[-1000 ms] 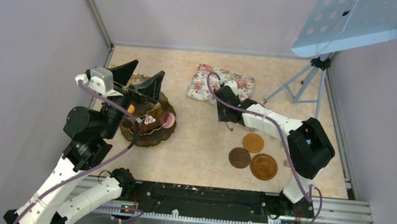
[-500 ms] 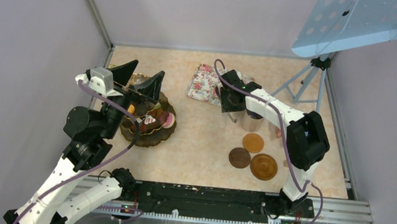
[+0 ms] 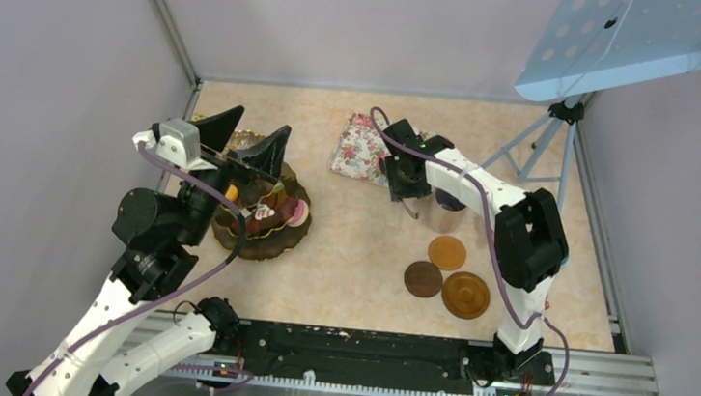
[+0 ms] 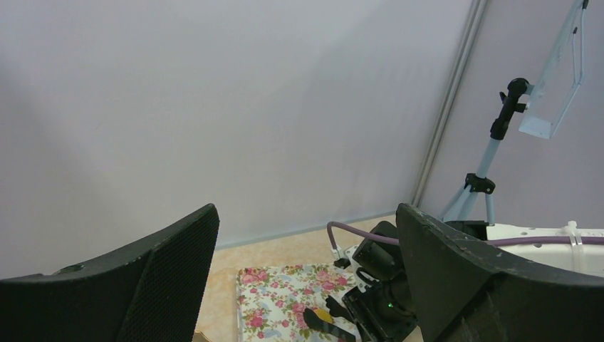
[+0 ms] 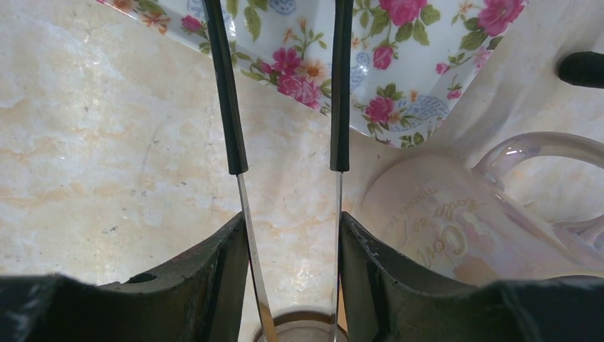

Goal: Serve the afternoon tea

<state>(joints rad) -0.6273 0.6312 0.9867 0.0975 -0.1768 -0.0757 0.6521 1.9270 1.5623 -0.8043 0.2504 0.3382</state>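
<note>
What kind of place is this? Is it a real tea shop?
Probably a robot test booth, not a tea shop: plain lilac walls box in a small table, two robot arms are bolted to a metal rail, and the cakes look like toys.

This is a robotics lab test cell, not a home. Plain lilac wall panels (image 3: 47, 82) and a bare aluminium post (image 3: 163, 15) box in a marble-patterned tabletop (image 3: 350, 266). The left arm (image 3: 102, 320) and right arm (image 3: 474, 179) are bolted to a metal rail (image 3: 602, 368) along the near edge. At the far right corner a tripod (image 3: 538, 148) carries a perforated light-blue panel (image 3: 624, 35).
</note>
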